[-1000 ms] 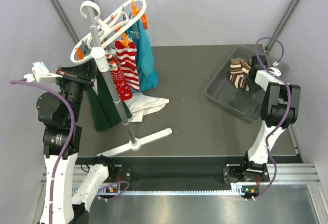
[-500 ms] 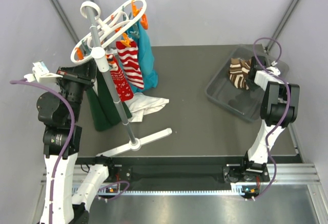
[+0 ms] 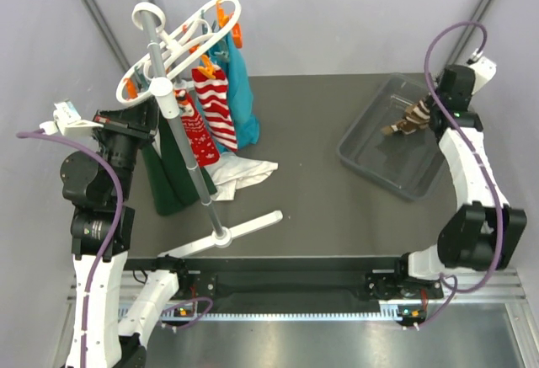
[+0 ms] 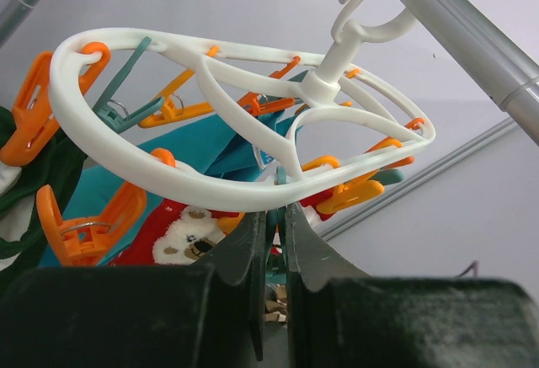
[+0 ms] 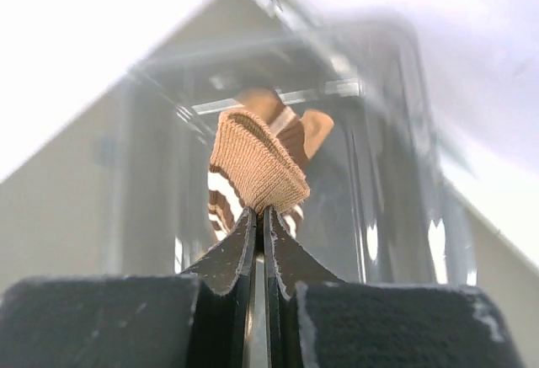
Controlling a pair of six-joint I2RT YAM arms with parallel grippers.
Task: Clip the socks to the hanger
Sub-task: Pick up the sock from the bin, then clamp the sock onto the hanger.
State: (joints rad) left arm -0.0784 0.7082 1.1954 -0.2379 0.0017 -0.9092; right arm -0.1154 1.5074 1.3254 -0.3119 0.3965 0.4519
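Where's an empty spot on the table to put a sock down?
The widest bare stretch of dark grey table lies between the crumpled white cloth and the clear plastic bin. The front strip right of the white stand foot is free too. The left side, under the hung clothes, is crowded.

A clear plastic bin [image 3: 392,164] sits at the dark table's [image 3: 320,208] right. At left, a crumpled white cloth [image 3: 244,172] lies right of a dark green garment [image 3: 168,181] and below a teal garment [image 3: 242,98].
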